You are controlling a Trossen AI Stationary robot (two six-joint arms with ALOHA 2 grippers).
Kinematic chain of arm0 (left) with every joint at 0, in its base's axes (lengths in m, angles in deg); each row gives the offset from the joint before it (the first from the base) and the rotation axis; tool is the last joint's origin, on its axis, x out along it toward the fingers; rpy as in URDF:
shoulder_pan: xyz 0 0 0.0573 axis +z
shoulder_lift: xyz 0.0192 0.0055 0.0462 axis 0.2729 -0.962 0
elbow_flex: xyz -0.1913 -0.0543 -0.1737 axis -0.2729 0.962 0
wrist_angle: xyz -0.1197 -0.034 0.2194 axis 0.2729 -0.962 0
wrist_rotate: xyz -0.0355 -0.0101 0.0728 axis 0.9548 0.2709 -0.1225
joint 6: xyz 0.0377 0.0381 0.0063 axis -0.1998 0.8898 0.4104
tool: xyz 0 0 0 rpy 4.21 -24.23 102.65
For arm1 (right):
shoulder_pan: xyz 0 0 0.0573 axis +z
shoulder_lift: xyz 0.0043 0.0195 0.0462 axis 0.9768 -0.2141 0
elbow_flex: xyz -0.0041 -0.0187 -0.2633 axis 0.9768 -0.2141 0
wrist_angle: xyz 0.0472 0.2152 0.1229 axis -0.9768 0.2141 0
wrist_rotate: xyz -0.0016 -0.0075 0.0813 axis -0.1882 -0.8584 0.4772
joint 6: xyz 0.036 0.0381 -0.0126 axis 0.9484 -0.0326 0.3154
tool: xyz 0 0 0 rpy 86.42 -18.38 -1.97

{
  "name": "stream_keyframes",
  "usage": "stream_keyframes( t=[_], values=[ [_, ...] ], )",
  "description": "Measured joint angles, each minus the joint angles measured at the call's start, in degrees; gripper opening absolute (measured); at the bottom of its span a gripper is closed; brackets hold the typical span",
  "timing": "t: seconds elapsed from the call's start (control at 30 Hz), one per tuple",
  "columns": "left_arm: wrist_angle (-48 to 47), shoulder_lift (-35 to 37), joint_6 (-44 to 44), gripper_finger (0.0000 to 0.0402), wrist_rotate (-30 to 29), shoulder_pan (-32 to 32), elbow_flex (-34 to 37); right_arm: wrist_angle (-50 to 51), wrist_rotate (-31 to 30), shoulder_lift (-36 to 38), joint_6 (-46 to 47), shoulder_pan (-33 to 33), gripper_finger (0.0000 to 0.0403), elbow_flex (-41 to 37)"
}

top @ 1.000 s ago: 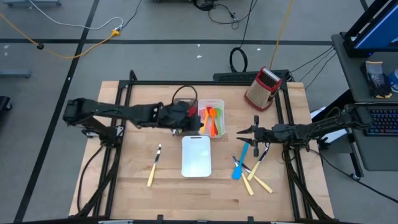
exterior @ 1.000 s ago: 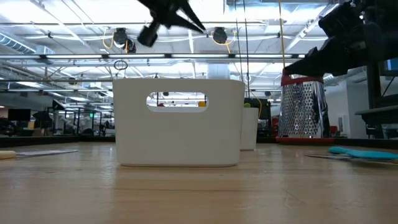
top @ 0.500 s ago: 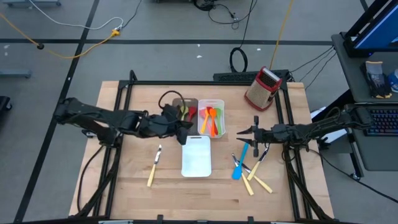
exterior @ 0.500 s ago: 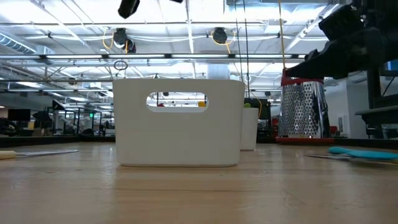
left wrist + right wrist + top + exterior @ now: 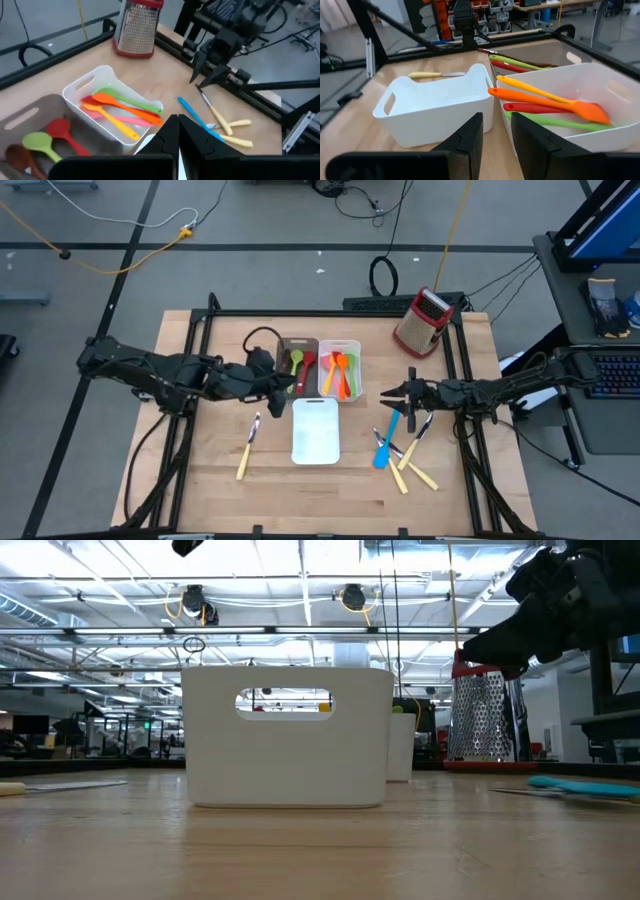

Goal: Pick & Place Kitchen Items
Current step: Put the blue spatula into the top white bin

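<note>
A dark-brown tray (image 5: 297,346) holds a red spoon (image 5: 62,129), a green spoon (image 5: 37,140) and a brown spoon (image 5: 17,157). Beside it, a white tray (image 5: 353,348) holds orange, green and pink spatulas (image 5: 125,104). A blue spatula (image 5: 385,438) and cream-handled knives (image 5: 412,472) lie on the table at the right, and one knife (image 5: 247,446) lies at the left. My left gripper (image 5: 289,383) hovers shut and empty just left of the trays. My right gripper (image 5: 384,392) hangs open above the table, right of the white tray.
An empty white tray (image 5: 316,430) stands near the table's middle, in front of the two filled trays. A red-and-metal box grater (image 5: 424,322) stands at the far right. Black frame rails (image 5: 330,311) run along the table's far edge and its sides.
My left gripper has drawn back from above the dark-brown tray toward the table's left edge, rising and rolling about its own axis; the tray's spoons now show. My right gripper has rolled a little in place.
</note>
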Motion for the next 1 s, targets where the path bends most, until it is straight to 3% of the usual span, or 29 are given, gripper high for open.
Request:
stream_keyframes(
  t=[0.17, 0.3, 0.47, 0.67, 0.8, 1.0],
  values=[
    [6.2, 5.2, 1.9, 0.0002, 0.7, 0.0, 6.6, 0.5, -0.1, 0.0, 2.9, 0.0, 0.0093, 0.0],
    [13.6, 10.9, 1.5, 0.0006, 1.1, 0.0, 15.8, -0.4, 0.2, 0.0, 6.7, 0.0, 0.0093, 0.0],
    [22.0, 18.1, 1.5, 0.0006, 1.1, -0.8, 27.9, -5.5, 4.7, 0.0, 7.4, 0.0, 0.0093, 0.0],
    [24.3, 26.5, 1.3, 0.0002, 1.1, -0.8, 39.0, -10.0, 9.1, 0.0, 2.2, 0.0, 0.0093, 0.0],
    [24.3, 31.1, 2.3, 0.0011, 1.1, -1.2, 43.8, -10.1, 8.7, 0.0, 1.3, 0.0, 0.0093, 0.3],
    [23.8, 37.5, 4.1, 0.0019, 0.5, -0.9, 49.2, -3.1, 7.2, 0.0, -1.5, 0.0, 0.0093, 5.6]
  ],
)
